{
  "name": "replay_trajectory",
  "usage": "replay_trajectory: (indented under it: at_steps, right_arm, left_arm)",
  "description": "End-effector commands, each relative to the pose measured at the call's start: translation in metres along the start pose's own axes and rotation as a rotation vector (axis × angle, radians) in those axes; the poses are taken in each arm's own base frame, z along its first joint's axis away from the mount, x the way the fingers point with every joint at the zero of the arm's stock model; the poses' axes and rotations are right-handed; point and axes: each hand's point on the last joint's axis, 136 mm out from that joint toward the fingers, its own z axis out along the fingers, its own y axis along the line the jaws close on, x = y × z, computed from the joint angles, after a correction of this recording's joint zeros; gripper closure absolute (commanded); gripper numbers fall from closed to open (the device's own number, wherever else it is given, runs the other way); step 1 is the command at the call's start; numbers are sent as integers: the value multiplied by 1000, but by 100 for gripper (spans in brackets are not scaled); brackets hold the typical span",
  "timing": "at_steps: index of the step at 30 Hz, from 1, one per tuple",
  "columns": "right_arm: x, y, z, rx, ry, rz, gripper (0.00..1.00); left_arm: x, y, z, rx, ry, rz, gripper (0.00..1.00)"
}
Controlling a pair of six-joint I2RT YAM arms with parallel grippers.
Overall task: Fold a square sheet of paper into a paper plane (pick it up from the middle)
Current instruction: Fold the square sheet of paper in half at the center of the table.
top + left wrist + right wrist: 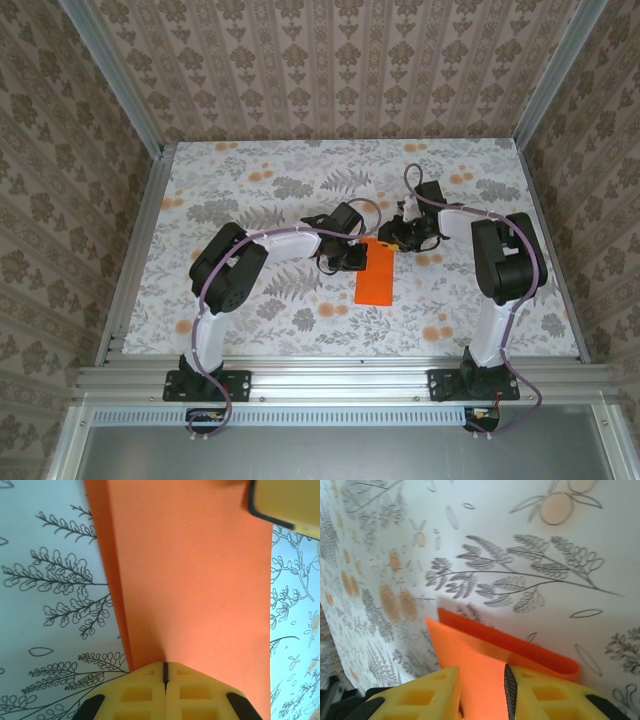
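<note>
The square sheet of paper (375, 273) is bright orange and lies mid-table, folded over into a narrow rectangle; it does not have a paper plane's shape. My left gripper (351, 257) is shut, its tips (165, 664) touching the sheet's (190, 580) left edge beside a long crease. Whether they pinch paper I cannot tell. My right gripper (393, 236) is at the sheet's far end. Its jaws (482, 672) stand apart, with the upper layer of the sheet (465, 645) rising between them against the ribbed right pad (508, 690). The rounded fold lies behind that finger.
A floral-print cloth (250, 200) covers the table, which has aluminium rails (140, 230) along its sides and patterned walls around it. A yellow finger of the right gripper (287, 500) shows at the top right of the left wrist view.
</note>
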Motion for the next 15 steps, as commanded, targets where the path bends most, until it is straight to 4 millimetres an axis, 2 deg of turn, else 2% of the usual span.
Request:
replay_trajectory:
  at_steps: [1, 5, 11, 15]
  right_arm:
    - [10, -27, 15, 60, 43, 36, 68]
    - [10, -27, 12, 63, 45, 46, 68]
    - [-6, 5, -15, 27, 5, -26, 67]
    - [-12, 11, -13, 2, 13, -29, 67]
  left_arm:
    - [38, 37, 19, -129, 126, -32, 100]
    - [39, 38, 20, -129, 131, -33, 100]
    - [39, 38, 19, -133, 131, -34, 100]
    - [40, 39, 20, -133, 132, -34, 100]
